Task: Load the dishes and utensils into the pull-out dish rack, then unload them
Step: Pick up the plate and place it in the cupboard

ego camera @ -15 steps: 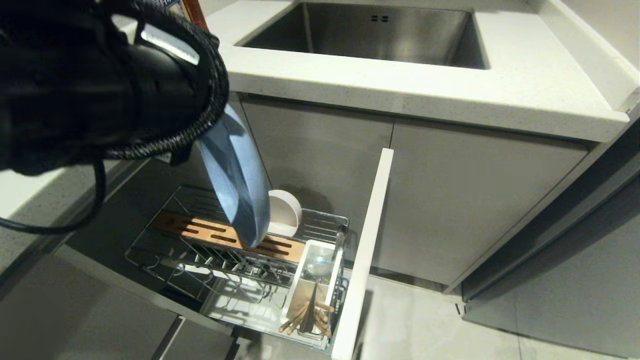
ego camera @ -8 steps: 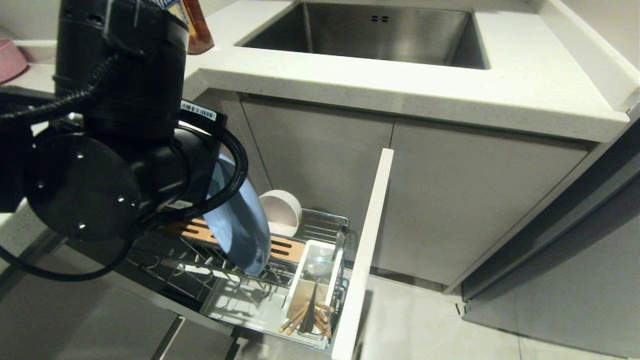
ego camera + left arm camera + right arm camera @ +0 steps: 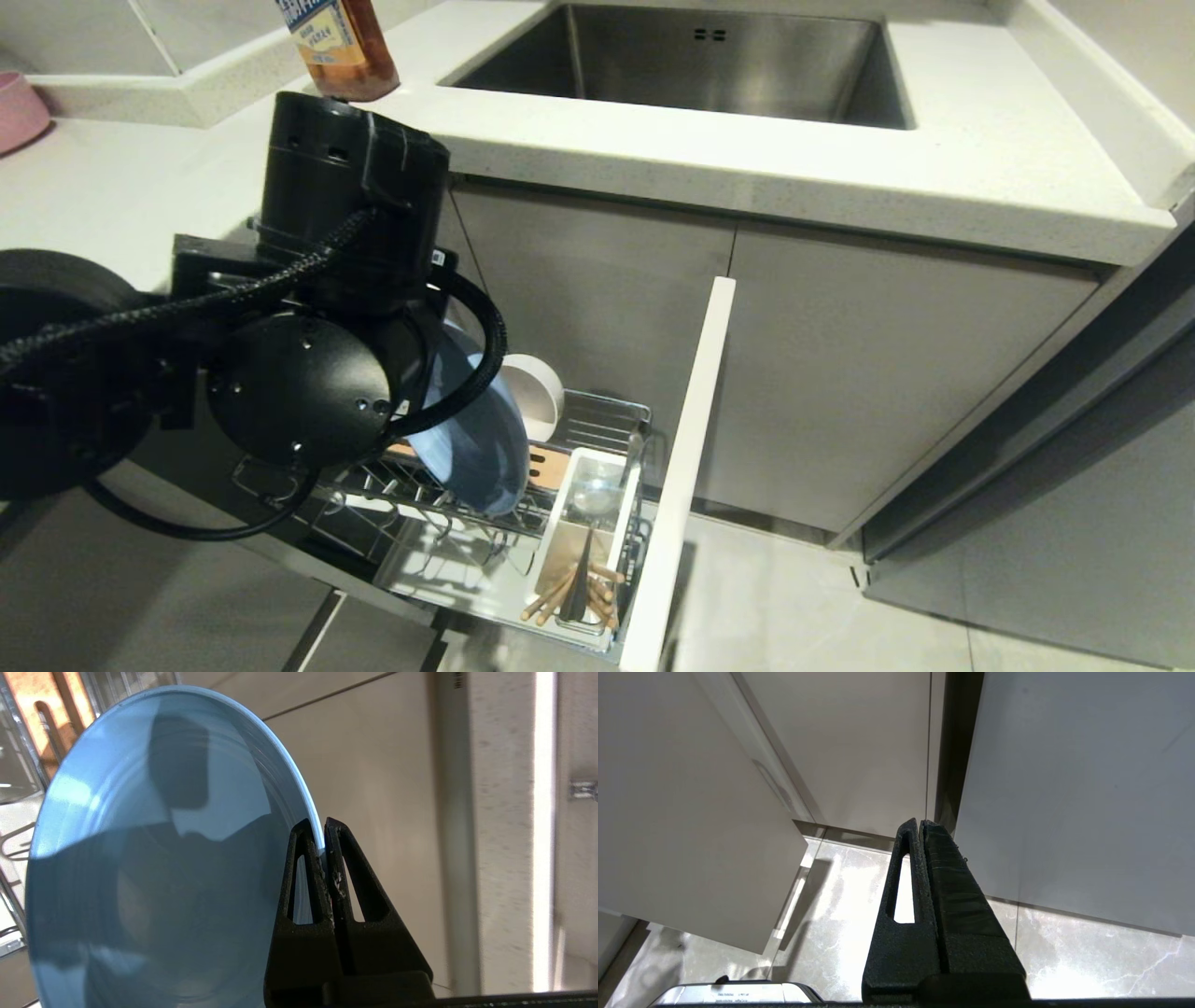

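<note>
My left gripper (image 3: 321,828) is shut on the rim of the light-blue oval plate (image 3: 154,868). The plate (image 3: 476,448) stands on edge, its lower edge still above the prongs of the pull-out dish rack (image 3: 429,551); the black left arm (image 3: 308,373) hides its upper part. The cream bowl (image 3: 532,397) leans at the back of the rack. In the white utensil holder (image 3: 560,546) lie the wooden chopsticks (image 3: 574,597) and the metal spoon (image 3: 597,495). My right gripper (image 3: 920,823) hangs shut and empty over the floor.
The drawer's tall white front (image 3: 686,467) stands open to the right of the rack. Above are the white counter (image 3: 747,159), the steel sink (image 3: 700,61), an amber bottle (image 3: 336,47) and a pink dish (image 3: 19,107). Grey cabinet doors (image 3: 840,373) close the back.
The left arm has swung down and toward the rack, carrying the blue plate lower; its bottom edge now hangs above the prongs. The bottle and counter behind the arm have come into view.
</note>
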### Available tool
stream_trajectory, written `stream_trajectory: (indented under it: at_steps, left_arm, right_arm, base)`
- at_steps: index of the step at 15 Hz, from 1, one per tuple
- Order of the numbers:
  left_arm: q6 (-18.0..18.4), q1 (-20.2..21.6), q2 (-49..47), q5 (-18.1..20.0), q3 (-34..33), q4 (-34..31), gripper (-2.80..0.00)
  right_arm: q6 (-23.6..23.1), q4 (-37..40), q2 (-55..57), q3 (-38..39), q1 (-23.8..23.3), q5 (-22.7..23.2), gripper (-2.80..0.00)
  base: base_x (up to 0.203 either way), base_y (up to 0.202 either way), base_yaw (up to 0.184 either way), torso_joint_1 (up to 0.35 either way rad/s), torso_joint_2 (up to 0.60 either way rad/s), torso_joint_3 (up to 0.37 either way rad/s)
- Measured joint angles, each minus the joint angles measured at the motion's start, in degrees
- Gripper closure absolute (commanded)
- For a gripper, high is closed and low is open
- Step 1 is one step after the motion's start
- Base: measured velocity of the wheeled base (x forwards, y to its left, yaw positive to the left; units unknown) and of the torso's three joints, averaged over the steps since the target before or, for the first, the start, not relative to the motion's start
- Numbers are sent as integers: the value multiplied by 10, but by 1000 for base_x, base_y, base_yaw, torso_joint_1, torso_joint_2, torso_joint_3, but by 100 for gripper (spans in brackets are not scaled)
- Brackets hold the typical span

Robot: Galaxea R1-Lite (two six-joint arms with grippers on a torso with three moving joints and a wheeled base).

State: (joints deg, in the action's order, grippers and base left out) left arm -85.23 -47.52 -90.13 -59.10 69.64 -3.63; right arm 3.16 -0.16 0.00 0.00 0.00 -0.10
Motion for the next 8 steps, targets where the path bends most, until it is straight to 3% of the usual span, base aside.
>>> stream_trajectory:
  at_steps: [8]
  left_arm:
    - [-37,10,-30,-19,-5,1,0]
  right_arm:
    - [0,0,0,0,0,0,0]
  base:
    - [0,0,0,0,0,0]
